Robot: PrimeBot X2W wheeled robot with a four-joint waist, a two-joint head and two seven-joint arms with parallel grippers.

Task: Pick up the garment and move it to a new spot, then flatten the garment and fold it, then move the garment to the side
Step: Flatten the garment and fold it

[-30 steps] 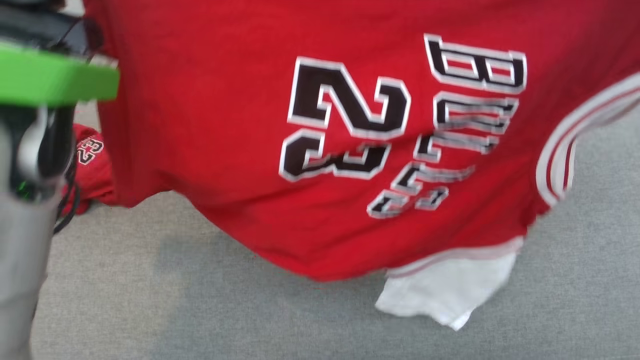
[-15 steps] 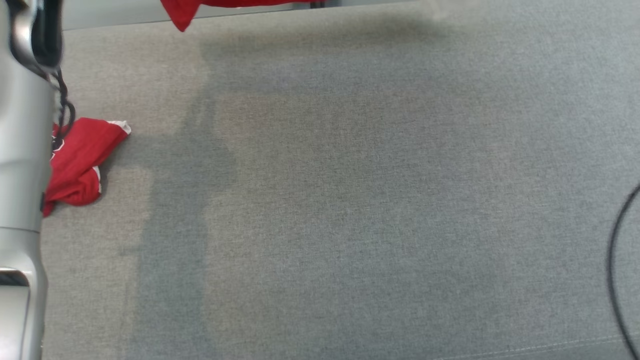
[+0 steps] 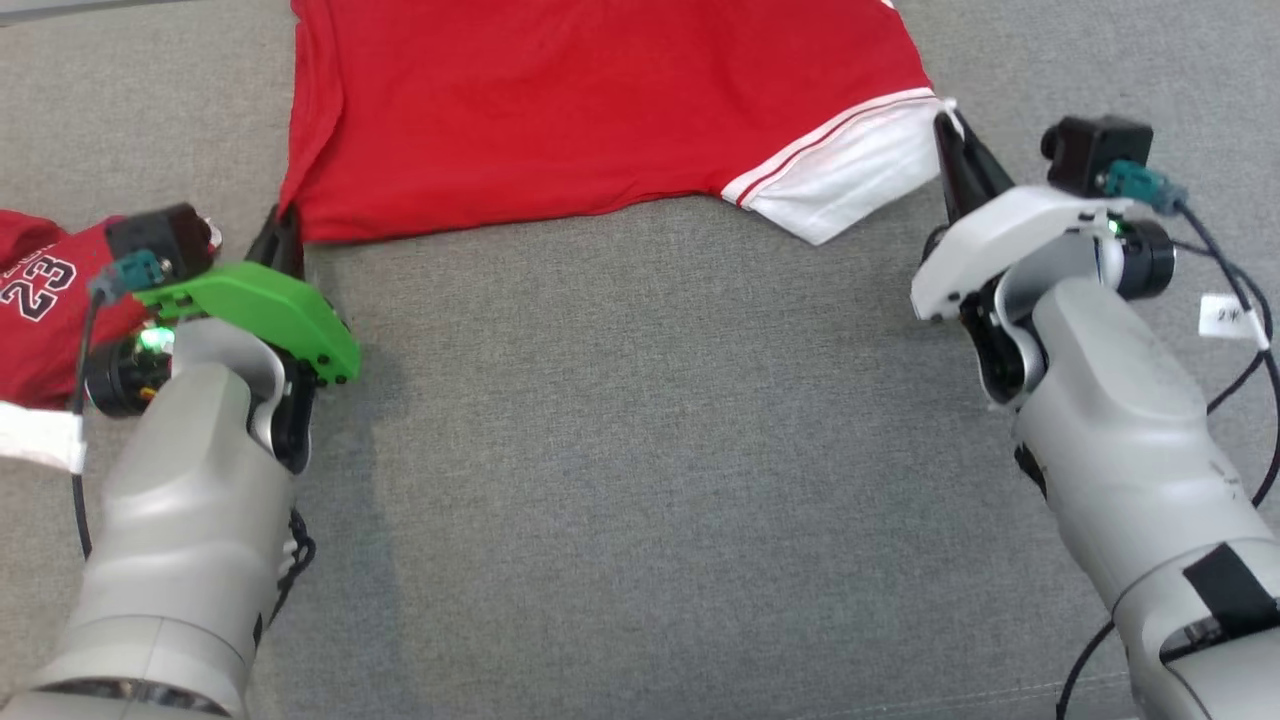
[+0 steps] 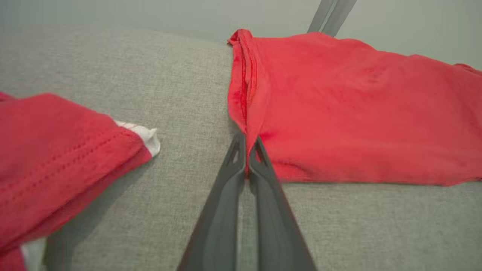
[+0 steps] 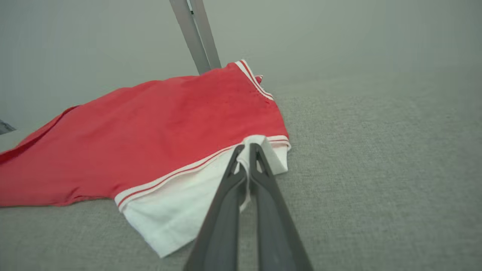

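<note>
The red garment (image 3: 600,110) lies spread on the grey cloth surface (image 3: 640,450) at 12 o'clock in the head view. The left gripper (image 3: 283,228), at 10 o'clock, has its 2 fingers closed together on the garment's near hem corner. The right gripper (image 3: 950,135), at 2 o'clock, is pinched tight on the garment's white panel (image 3: 850,180). A second red piece (image 3: 40,300) marked 23 lies at 9 o'clock, just beside the left arm.
</note>
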